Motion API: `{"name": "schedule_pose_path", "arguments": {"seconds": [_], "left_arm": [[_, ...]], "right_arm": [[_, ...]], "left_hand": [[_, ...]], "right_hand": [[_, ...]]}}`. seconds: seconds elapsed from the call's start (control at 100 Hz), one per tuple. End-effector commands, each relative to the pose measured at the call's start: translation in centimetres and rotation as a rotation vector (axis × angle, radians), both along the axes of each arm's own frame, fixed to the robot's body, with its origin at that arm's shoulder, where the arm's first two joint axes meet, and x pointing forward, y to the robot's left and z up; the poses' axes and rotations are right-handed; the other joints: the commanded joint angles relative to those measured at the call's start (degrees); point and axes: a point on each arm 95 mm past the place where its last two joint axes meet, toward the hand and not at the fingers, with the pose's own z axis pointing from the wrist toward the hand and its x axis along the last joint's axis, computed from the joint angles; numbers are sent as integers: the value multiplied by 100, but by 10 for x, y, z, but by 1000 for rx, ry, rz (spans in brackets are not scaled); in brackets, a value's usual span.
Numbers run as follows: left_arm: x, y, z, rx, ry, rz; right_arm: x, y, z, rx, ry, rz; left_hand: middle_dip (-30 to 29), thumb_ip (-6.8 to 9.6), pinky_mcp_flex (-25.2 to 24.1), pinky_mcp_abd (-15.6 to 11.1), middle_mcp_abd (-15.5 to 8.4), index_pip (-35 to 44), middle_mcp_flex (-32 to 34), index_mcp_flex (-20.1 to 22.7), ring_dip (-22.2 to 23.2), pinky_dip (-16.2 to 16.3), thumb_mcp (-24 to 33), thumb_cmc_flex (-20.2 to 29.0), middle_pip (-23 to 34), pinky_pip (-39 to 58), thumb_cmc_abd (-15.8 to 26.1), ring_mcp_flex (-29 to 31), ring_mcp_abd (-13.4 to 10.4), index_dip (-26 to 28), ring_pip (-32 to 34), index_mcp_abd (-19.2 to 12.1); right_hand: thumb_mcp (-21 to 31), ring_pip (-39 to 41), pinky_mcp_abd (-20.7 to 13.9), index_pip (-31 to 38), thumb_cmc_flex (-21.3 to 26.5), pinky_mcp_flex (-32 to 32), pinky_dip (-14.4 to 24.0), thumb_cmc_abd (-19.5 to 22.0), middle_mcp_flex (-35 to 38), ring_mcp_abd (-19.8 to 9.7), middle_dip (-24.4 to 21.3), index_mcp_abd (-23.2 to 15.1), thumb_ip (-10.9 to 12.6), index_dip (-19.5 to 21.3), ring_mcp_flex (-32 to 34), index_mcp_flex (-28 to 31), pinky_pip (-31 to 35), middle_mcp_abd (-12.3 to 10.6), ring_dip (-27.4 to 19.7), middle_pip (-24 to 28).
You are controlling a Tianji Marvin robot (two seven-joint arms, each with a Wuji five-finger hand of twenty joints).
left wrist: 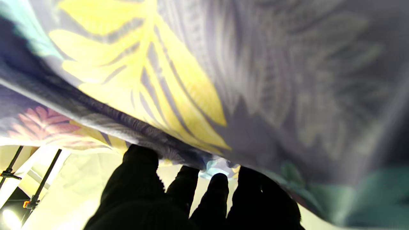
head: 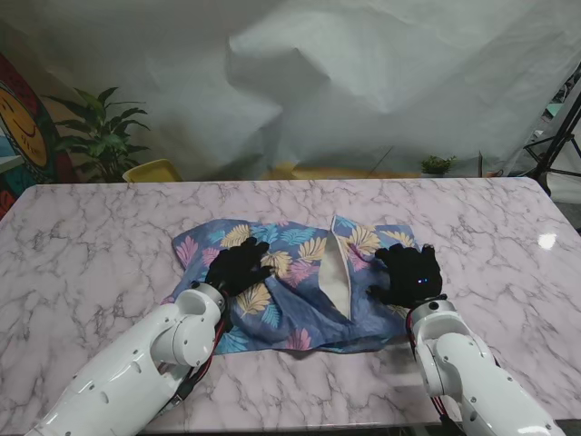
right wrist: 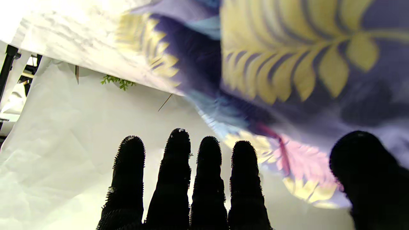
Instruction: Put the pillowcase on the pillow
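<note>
From the stand, your pillowcase [head: 290, 277] lies mid-tabletop [head: 100, 236], pillow [head: 338, 272] showing; both hands are raised.

Left hand [left wrist: 191, 198]: fingers spread at limp cloth, grasping nothing.

Right hand [right wrist: 191, 188]: released; take the soft hem.

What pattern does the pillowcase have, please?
The pillowcase is blue-purple, printed with yellow, pink and teal leaves; it shows best in the stand view.

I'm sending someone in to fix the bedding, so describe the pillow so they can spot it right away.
On the pink marble table lies a blue pillowcase printed with yellow, pink and teal leaves, between the left hand and right hand. The pillow is the plain cream strip showing through its opening, the only unprinted fabric there.
</note>
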Motion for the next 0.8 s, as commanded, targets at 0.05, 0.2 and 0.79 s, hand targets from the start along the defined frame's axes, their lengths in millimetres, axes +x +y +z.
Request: {"name": "schedule_pose_path", "arguments": {"seconds": [0.05,0.2,0.79], "left_arm": [[-6,8,-1,4,8,21],[-9,8,-2,8,9,10],[-8,-8,-13,-42,35,-31]], "right_arm": [[-3,7,16,24,-5,11],[-9,16,20,39,20,24],[6,47,-3,172,133,84]], "left_hand": [[7,19,50,444,34,23,-72,14,94,170,-61,-107,-77,245,61,-108,104,12,15,14],[-11,15,46,456,43,0,-94,28,85,169,-72,-160,-84,206,49,-119,108,4,-16,8],[-36,17,15,450,27,-48,-151,25,92,193,-48,-237,-83,100,46,-143,93,9,-59,1]], "right_hand": [[-87,10,40,78,-180,-148,7,163,-103,121,0,-80,55,-130,-180,20,-92,30,3,4],[-327,-3,72,55,-306,-150,-6,450,63,171,-42,-133,88,-151,-147,136,-104,23,-11,-89],[-1297,24,70,177,13,54,7,1482,1025,-32,-57,-495,250,39,515,814,-30,-295,40,-250]]}}
